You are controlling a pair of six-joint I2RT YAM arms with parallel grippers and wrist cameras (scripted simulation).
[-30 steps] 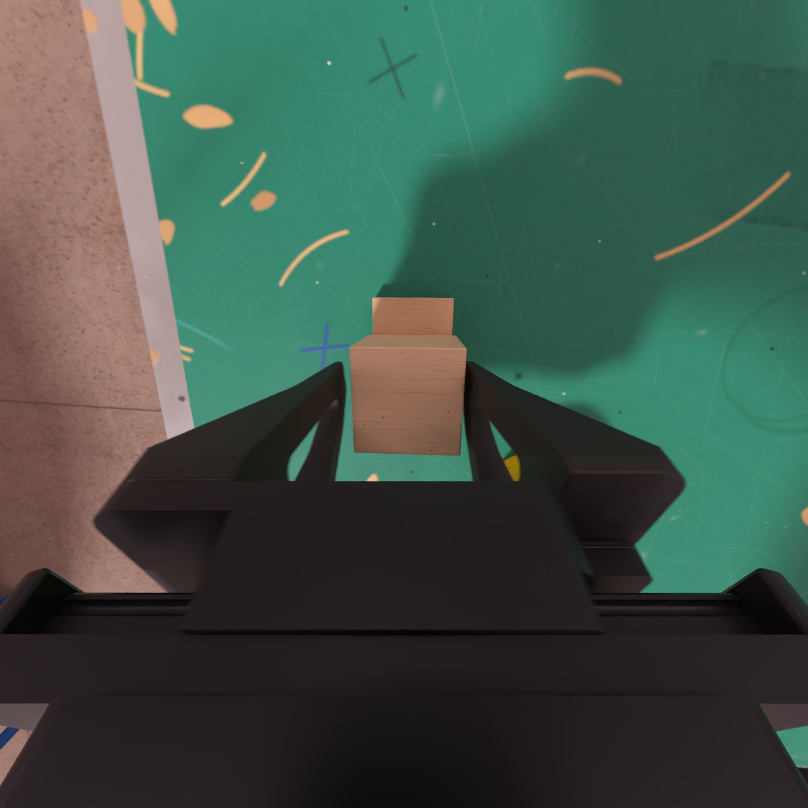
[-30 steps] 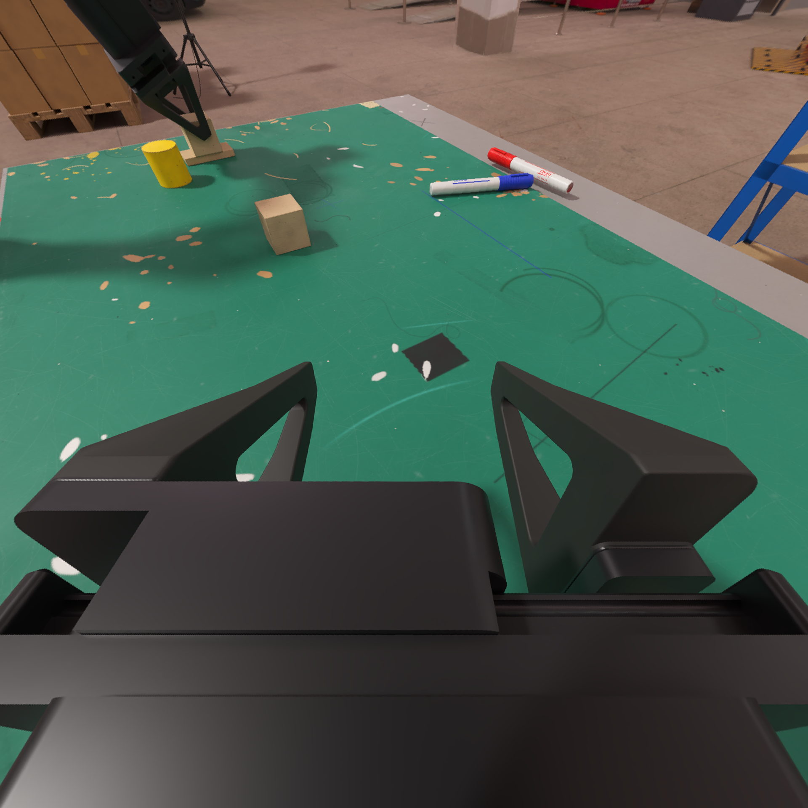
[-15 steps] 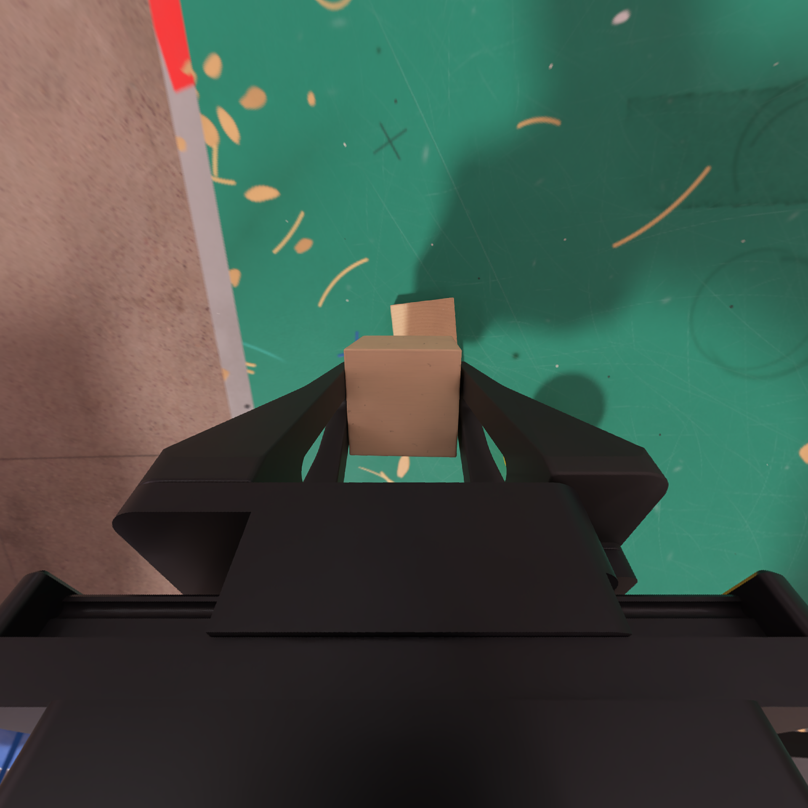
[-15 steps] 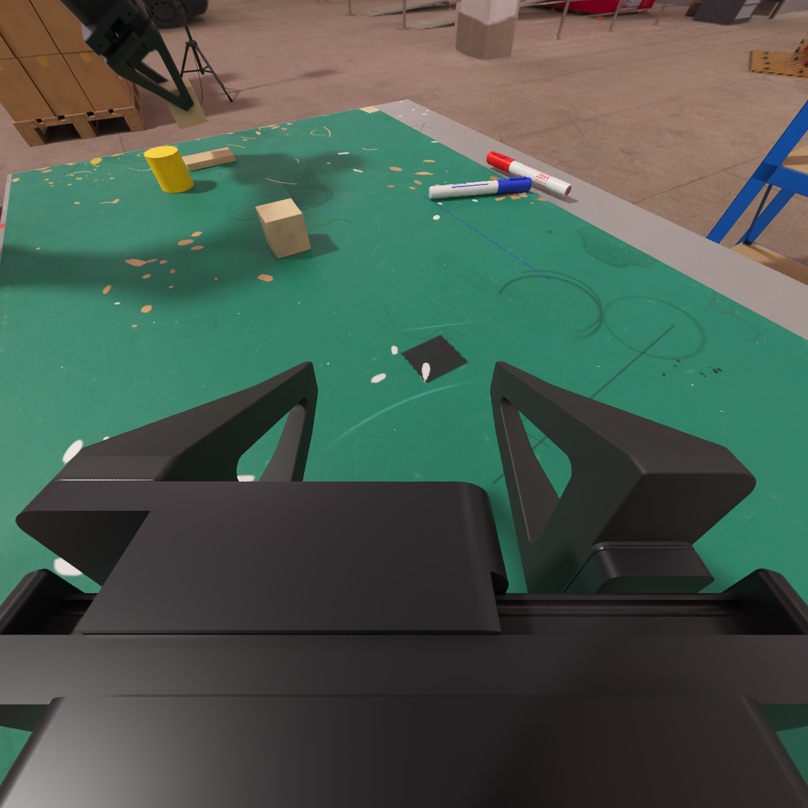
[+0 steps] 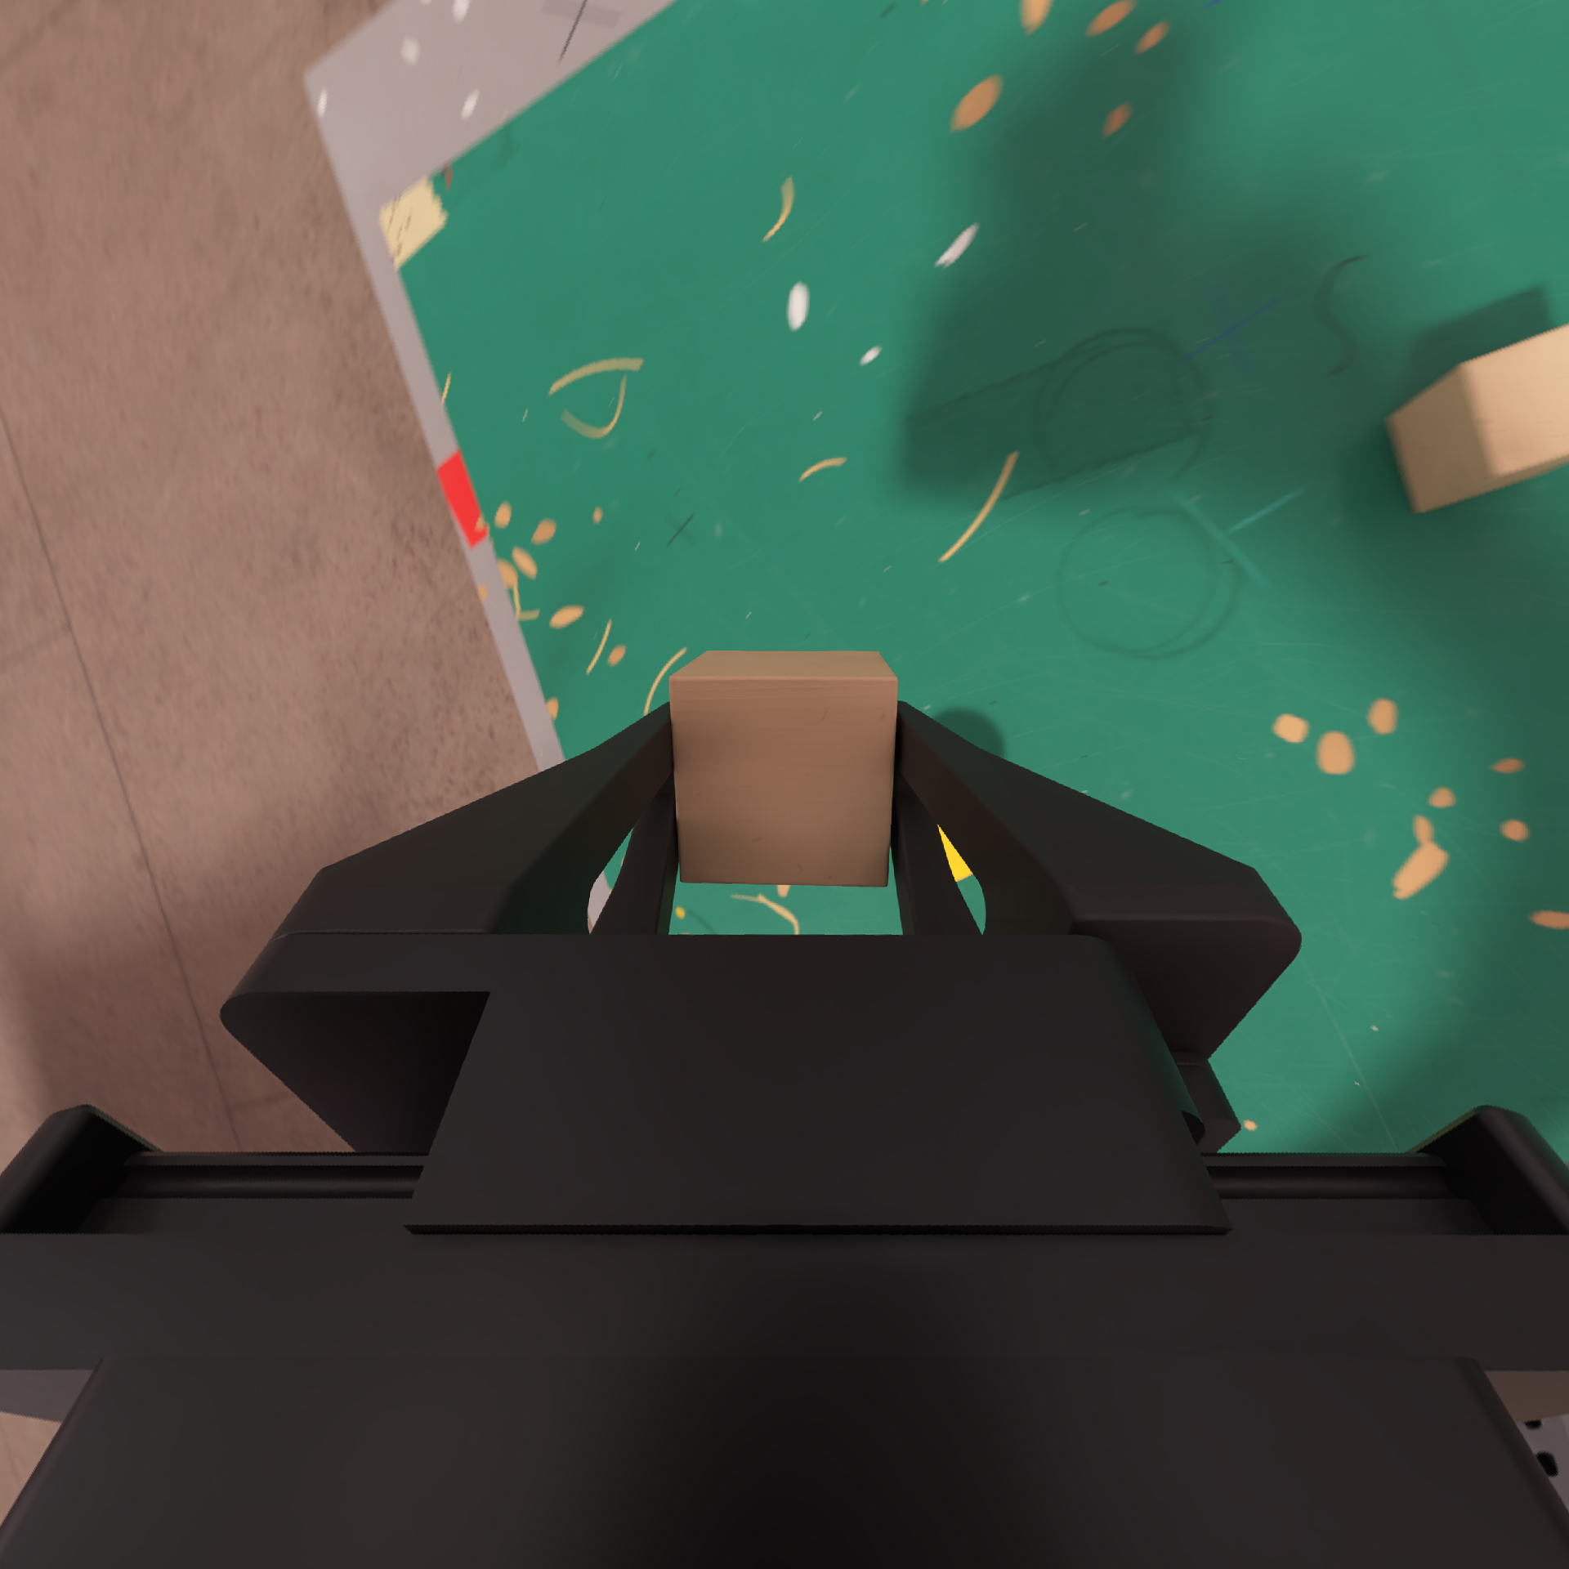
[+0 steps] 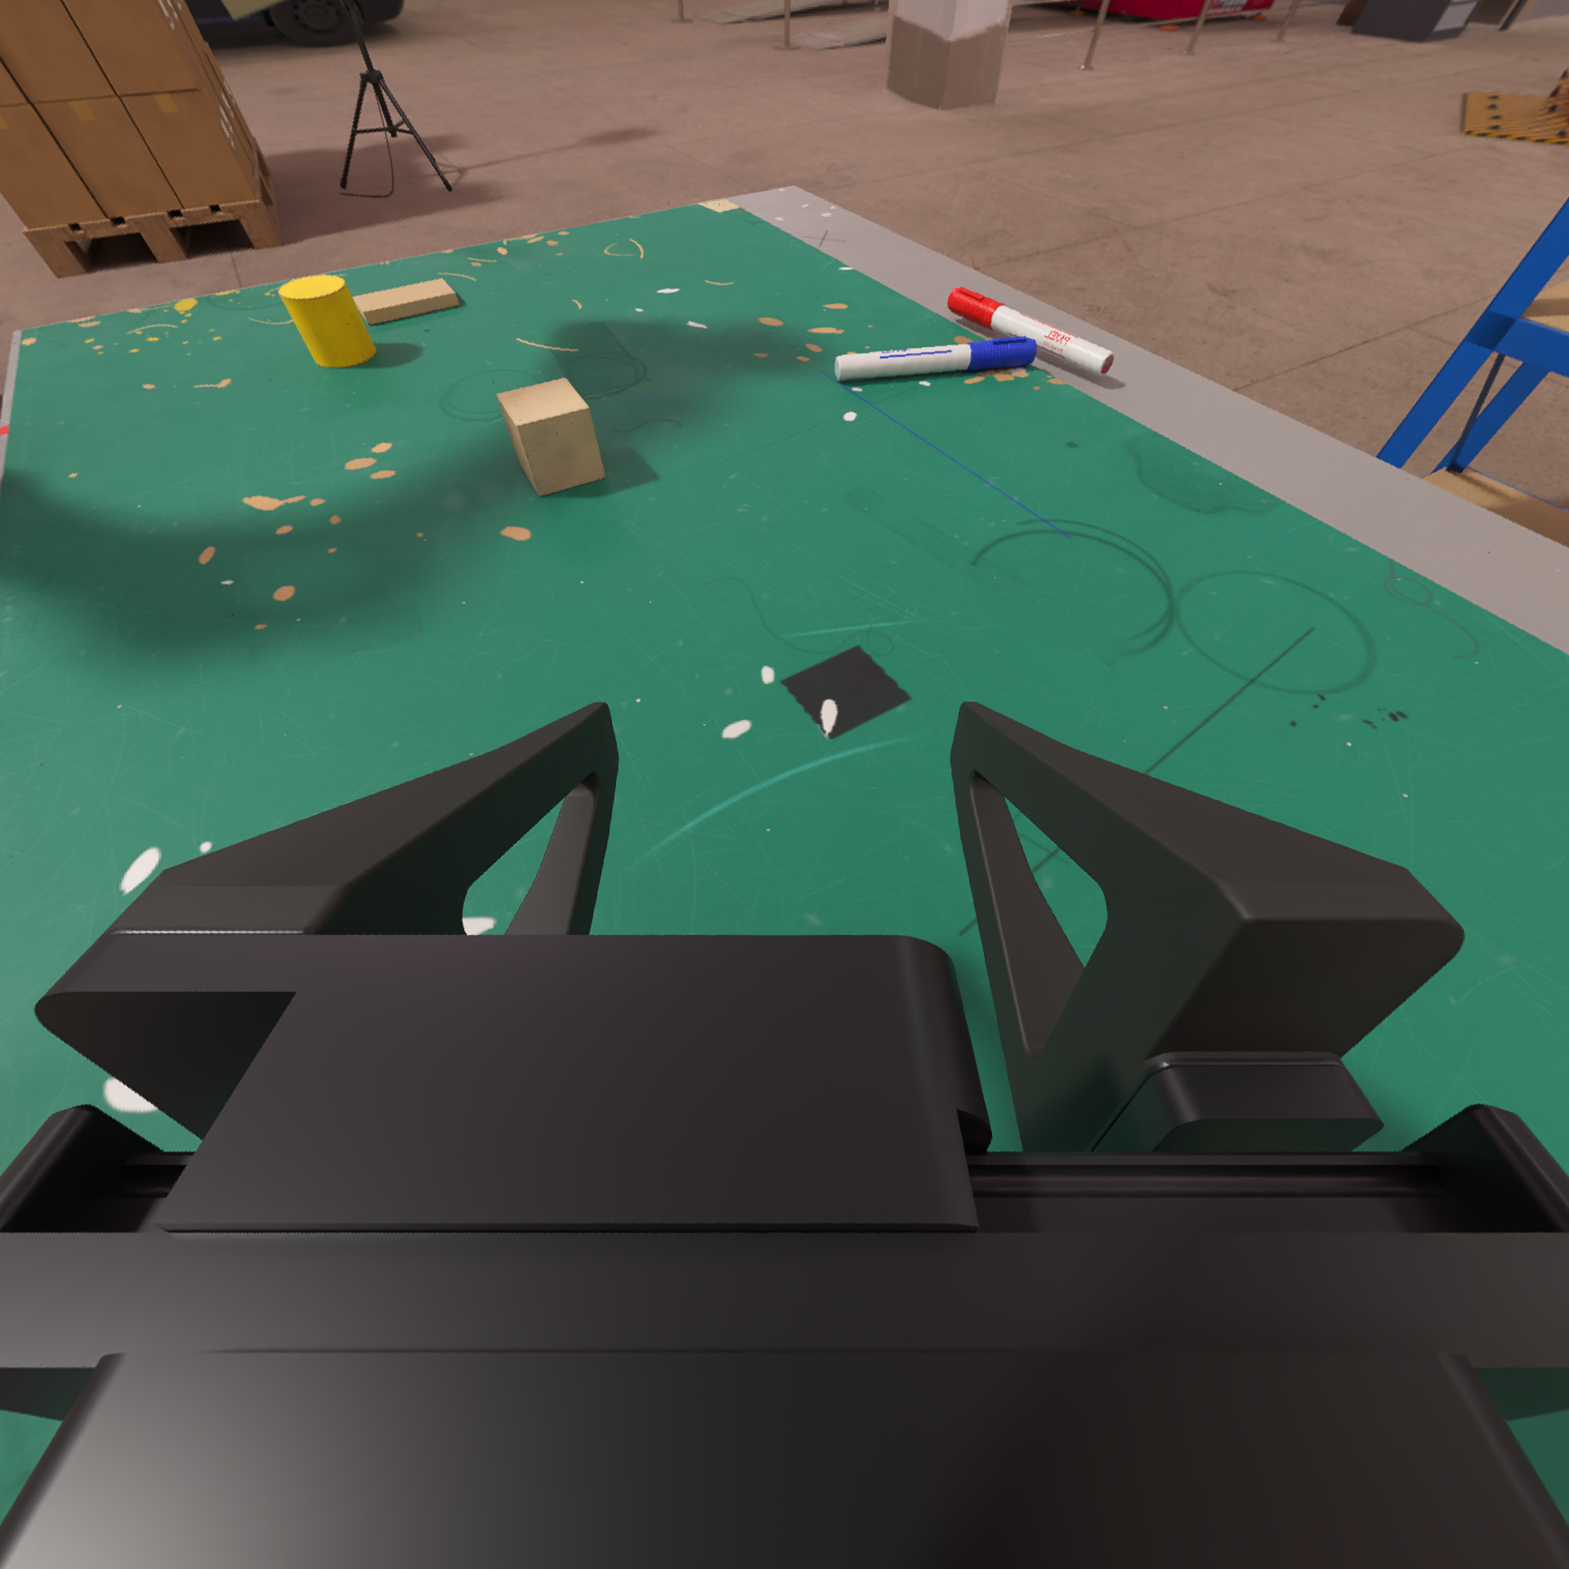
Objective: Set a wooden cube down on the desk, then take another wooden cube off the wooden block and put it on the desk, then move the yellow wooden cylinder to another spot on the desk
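In the left wrist view my left gripper (image 5: 783, 715) is shut on a wooden cube (image 5: 783, 781) and holds it well above the green desk mat (image 5: 1104, 764). A second wooden cube (image 5: 1486, 424) lies on the mat at the right edge. A sliver of the yellow cylinder (image 5: 955, 859) shows between the fingers. In the right wrist view my right gripper (image 6: 783, 722) is open and empty over the mat. Far off stand the yellow cylinder (image 6: 327, 321), the flat wooden block (image 6: 406, 300) behind it with nothing on it, and the second cube (image 6: 552, 435).
A blue-capped marker (image 6: 934, 358) and a red-capped marker (image 6: 1027, 329) lie near the desk's far right edge. The desk's grey rim (image 5: 407, 357) and the floor drop-off are left of the held cube. A black square patch (image 6: 845, 689) marks the mat.
My left gripper shut on the cube, lifted it off the wooden block, and rose out of the right wrist view, swinging toward the second cube. The right gripper has not moved.
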